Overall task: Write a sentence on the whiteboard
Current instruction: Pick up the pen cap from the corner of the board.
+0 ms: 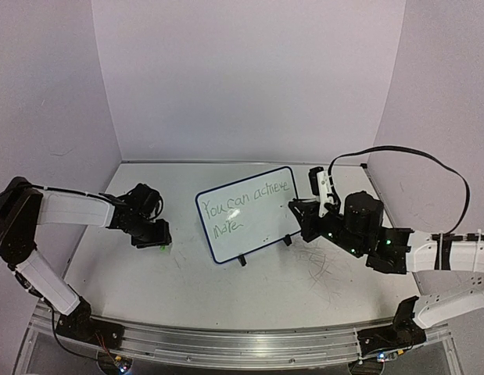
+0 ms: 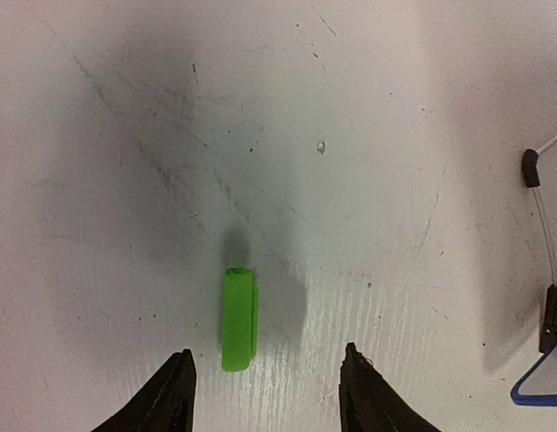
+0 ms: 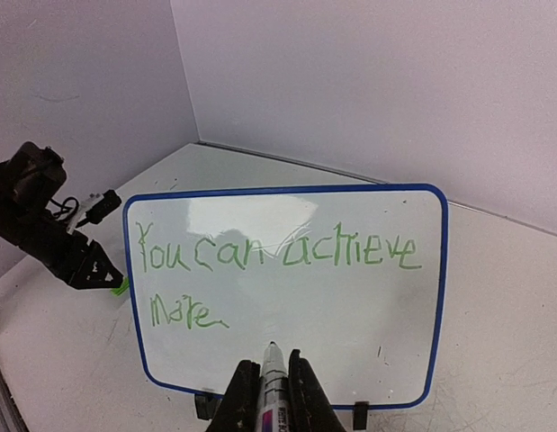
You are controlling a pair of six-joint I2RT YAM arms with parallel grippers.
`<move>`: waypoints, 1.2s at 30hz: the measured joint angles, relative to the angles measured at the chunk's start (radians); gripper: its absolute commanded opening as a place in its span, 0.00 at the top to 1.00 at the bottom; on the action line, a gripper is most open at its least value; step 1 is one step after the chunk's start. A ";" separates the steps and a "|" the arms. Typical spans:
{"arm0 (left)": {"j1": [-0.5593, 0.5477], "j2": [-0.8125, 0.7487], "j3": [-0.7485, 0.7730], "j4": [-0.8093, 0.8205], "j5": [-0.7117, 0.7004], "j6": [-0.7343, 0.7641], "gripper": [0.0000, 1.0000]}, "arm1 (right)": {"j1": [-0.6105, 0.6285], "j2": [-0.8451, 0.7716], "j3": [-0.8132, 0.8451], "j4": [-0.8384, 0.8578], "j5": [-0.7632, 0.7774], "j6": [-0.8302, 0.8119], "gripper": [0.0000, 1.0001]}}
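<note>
The whiteboard (image 1: 261, 230) stands tilted on its black feet mid-table, and its blue rim frames it in the middle of the right wrist view (image 3: 350, 324). The sentence (image 3: 269, 252) reads "You can achieve more" in green, in two lines (image 1: 249, 205). My right gripper (image 3: 274, 371) is shut on a marker (image 3: 275, 387), whose tip points at the board's lower middle, just short of it. To the left of the board my left gripper (image 2: 267, 360) is open and low over the table. A green marker cap (image 2: 238, 319) lies flat just ahead of its left fingertip, untouched.
The tabletop (image 1: 226, 289) is scuffed with grey scratches. A corner of the whiteboard's blue rim (image 2: 534, 391) and one black foot (image 2: 555, 315) show at the right edge of the left wrist view. White walls (image 1: 249, 78) close in the back and both sides.
</note>
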 measured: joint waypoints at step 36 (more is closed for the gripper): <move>-0.060 0.227 0.151 -0.070 -0.150 0.051 0.59 | 0.000 -0.054 -0.015 -0.016 0.018 0.011 1.00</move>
